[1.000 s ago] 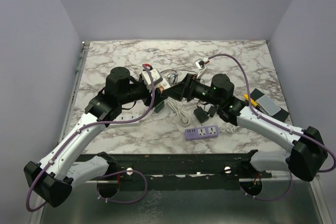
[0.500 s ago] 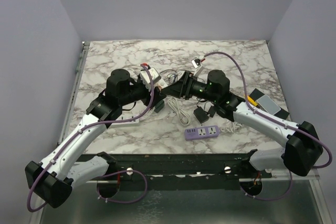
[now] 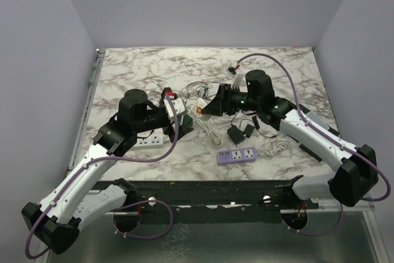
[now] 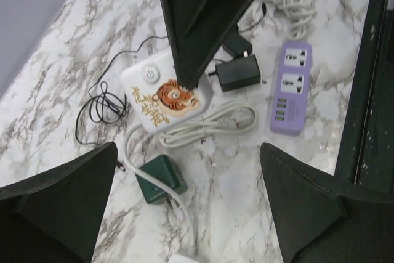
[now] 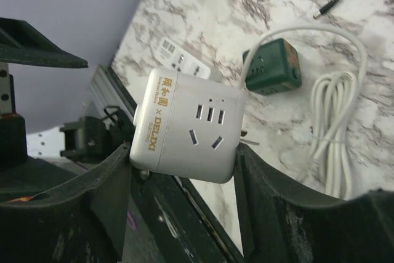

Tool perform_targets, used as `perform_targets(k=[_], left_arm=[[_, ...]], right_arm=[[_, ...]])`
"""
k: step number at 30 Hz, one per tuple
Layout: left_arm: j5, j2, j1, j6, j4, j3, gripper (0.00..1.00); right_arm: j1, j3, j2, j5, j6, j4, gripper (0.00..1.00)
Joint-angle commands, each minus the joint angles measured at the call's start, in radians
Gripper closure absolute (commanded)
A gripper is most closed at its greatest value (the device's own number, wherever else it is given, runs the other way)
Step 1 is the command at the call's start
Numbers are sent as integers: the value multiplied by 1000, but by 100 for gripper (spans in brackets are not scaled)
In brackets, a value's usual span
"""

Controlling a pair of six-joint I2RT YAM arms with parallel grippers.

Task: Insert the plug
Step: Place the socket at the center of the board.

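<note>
My right gripper is shut on a white cube socket, holding it by two opposite sides above the table, socket face toward the camera. Metal plug prongs stick out of its right side. In the left wrist view the same cube shows a tiger picture, with the right gripper's fingers over it. From above, the cube hangs at the right gripper. My left gripper is open and holds nothing, just left of the cube. A purple power strip lies near the front edge.
Under the left gripper sits a green cube socket with a white cable. A coiled white cord, black adapters and a thin black wire lie mid-table. A white power strip rests at the left.
The left gripper has opened and drawn back to the left and nearer the table's front. The right gripper has closed on the white cube and now holds it alone.
</note>
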Motion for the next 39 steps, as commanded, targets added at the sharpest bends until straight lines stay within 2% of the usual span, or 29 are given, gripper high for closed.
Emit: perform_targets(k=[1, 6, 13, 17, 20, 23, 29, 36, 37, 39], left_arm=[[-14, -48, -3, 230, -149, -70, 1], [-37, -76, -3, 308, -170, -125, 1], [-109, -100, -3, 368, -173, -181, 1], [-149, -93, -2, 335, -145, -199, 1], [-256, -97, 5, 192, -34, -252, 1], [-298, -99, 52, 108, 50, -306, 1], [-209, -24, 202, 43, 95, -299, 1], [-221, -13, 233, 29, 89, -270, 1], [-218, -16, 233, 25, 89, -270, 1], [-203, -15, 233, 31, 75, -269, 1]], right_arm=[[2, 119, 76, -14, -206, -349, 99], [16, 205, 202, 36, -200, -545, 99], [142, 333, 339, 161, -181, -730, 99], [195, 394, 410, 205, -163, -837, 99], [227, 428, 459, 236, -151, -903, 100], [247, 450, 505, 241, -138, -926, 99], [280, 505, 638, 286, -128, -940, 99], [302, 611, 778, 297, -112, -929, 99], [307, 630, 790, 299, -110, -935, 95], [312, 661, 808, 307, -107, -948, 79]])
